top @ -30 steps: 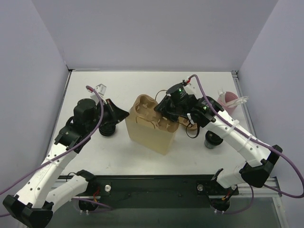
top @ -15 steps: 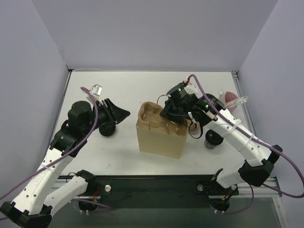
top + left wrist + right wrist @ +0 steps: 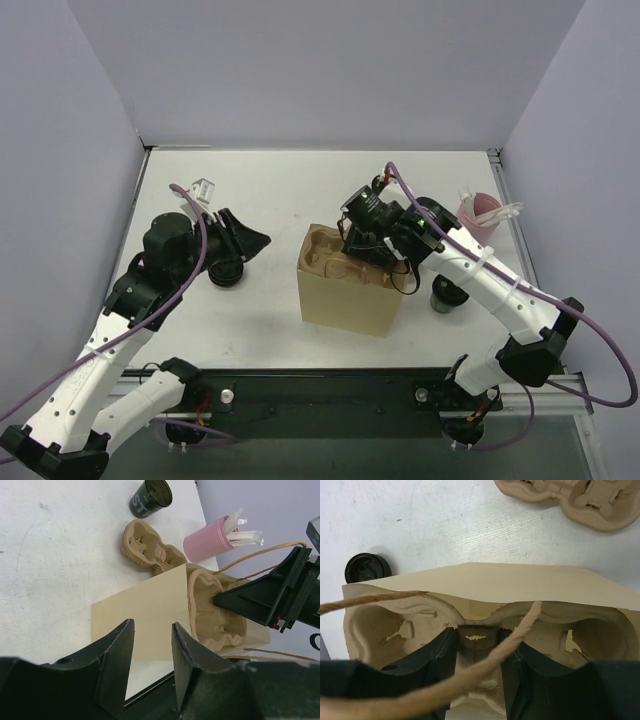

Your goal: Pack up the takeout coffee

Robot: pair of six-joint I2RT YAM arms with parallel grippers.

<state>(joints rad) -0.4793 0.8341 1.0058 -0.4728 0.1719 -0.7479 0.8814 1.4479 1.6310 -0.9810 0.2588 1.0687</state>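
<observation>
The right gripper point(image 3: 477, 649) clamps the cup carrier point(image 3: 375, 625), already seated in the paper bag point(image 3: 520, 582) below it, while the left gripper point(image 3: 151, 636) stands apart, empty, the coffee cup point(image 3: 150, 497) ahead unpacked.

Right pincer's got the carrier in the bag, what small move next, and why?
Probably ease the right pincer down to seat the carrier deeper: its rim shows at the mouth of the bag, and the pincer clamps its centre ridge. The left pincer is open and off the bag, so go gently.

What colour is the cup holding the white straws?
The straw-holding cup is pink, clearest in the left wrist view.
</observation>
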